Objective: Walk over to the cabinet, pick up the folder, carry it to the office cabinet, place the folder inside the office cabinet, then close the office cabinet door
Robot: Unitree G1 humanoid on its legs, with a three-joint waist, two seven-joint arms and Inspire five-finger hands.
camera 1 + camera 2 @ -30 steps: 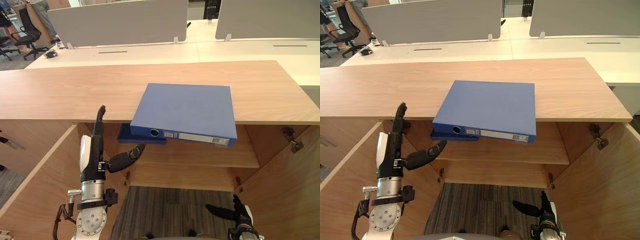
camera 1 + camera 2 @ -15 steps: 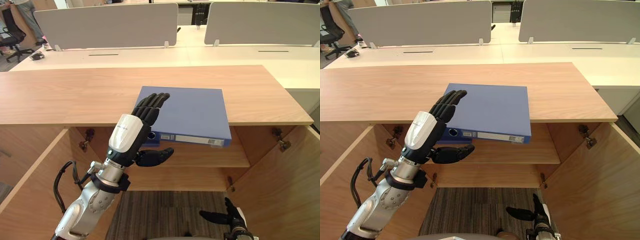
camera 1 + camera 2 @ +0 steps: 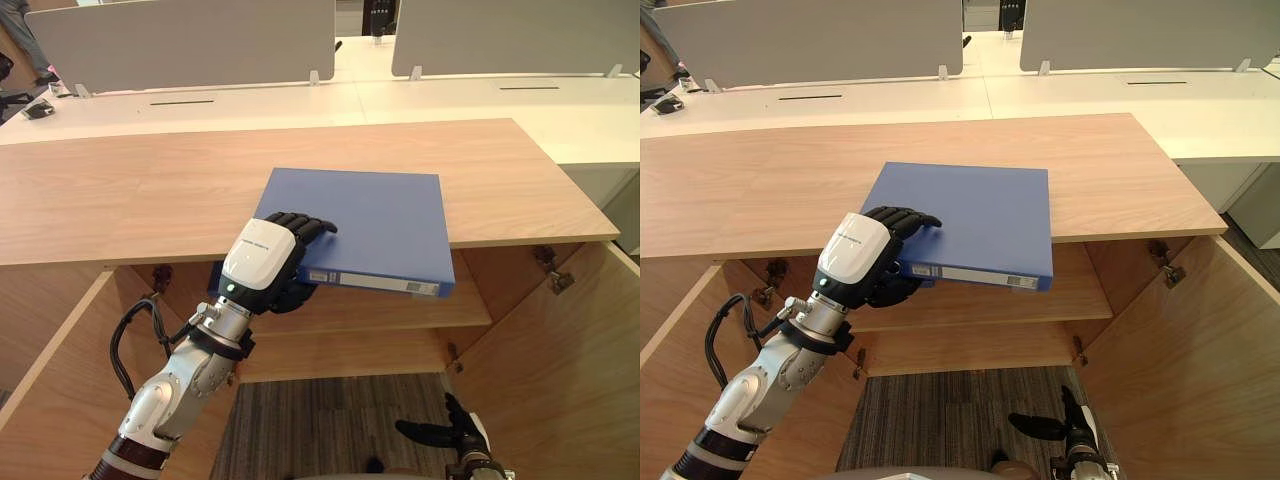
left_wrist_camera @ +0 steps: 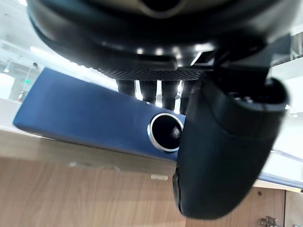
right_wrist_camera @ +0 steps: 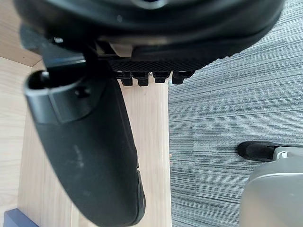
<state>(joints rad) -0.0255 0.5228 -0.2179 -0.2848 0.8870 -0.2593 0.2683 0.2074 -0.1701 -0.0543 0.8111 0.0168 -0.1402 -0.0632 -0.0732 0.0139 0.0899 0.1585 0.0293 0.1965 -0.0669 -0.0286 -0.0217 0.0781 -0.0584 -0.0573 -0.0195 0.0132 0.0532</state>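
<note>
Flat blue folder overhanging the front edge of a light wooden cabinet top, left hand clamped on its near corner — fingers above, thumb beneath — right hand low, fingers relaxed.

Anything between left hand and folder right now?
Nothing: the left hand grips the blue folder at its overhanging corner, fingers on the cover, thumb under the edge, seen in both eye views.

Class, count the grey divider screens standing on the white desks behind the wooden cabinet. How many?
2. The left screen stands at the back left, the right screen at the back right, a gap between them. Others may lie beyond the view.
</note>
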